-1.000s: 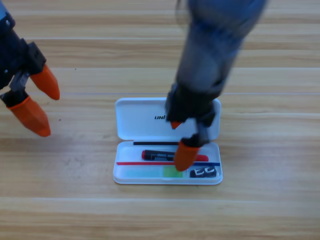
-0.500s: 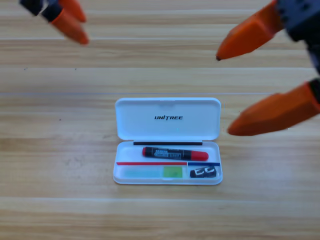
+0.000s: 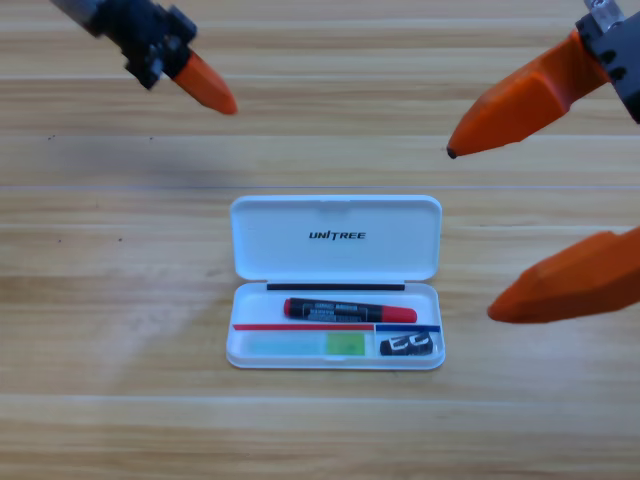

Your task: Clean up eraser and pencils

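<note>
My left gripper point(image 3: 205, 88) is moving by the table's point(image 3: 100, 300) far left corner; can't tell its state. Mid-table, the case point(image 3: 335, 235) lies open with the red pencil and eraser point(image 3: 408, 345) both inside. My right gripper point(image 3: 480, 230) waits at the right edge, spread wide, empty. I'd shut the lid slowly, pushing its far rim.

A white case point(image 3: 336, 236) is showing black lettering on its lid. Inside are lying a red pencil point(image 3: 350, 310) (with a black printed band) and a black eraser point(image 3: 409, 345) with white markings, on a pale, wood-grained table point(image 3: 120, 300).
</note>
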Controlling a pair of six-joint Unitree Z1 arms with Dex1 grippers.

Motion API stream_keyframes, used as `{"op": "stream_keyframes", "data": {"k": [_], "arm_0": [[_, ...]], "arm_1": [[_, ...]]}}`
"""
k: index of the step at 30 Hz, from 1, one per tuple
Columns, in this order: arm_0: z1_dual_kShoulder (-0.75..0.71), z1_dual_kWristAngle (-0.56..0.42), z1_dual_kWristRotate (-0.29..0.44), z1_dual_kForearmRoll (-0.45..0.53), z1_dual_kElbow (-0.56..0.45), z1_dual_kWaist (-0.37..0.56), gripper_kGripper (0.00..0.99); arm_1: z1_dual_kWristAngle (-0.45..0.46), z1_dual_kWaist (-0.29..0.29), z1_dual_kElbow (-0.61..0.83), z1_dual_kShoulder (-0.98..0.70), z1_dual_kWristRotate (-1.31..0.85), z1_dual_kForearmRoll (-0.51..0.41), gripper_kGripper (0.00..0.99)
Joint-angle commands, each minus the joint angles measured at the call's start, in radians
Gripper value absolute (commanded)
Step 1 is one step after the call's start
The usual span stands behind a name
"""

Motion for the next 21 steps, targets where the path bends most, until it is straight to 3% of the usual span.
{"op": "stream_keyframes", "data": {"k": [1, 9, 21], "arm_0": [[0.131, -0.025, 0.009, 0.011, 0.01, -0.016, 0.0], [0.27, -0.102, 0.072, 0.069, 0.006, -0.058, 0.0], [0.278, -0.143, 0.093, 0.098, 0.018, -0.116, 0.0]], "arm_1": [[0.024, 0.015, 0.035, 0.018, 0.006, -0.025, 0.99], [0.024, 0.015, 0.035, 0.043, 0.006, -0.025, 0.99], [0.033, 0.015, 0.026, 0.072, 0.006, -0.032, 0.99]]}}
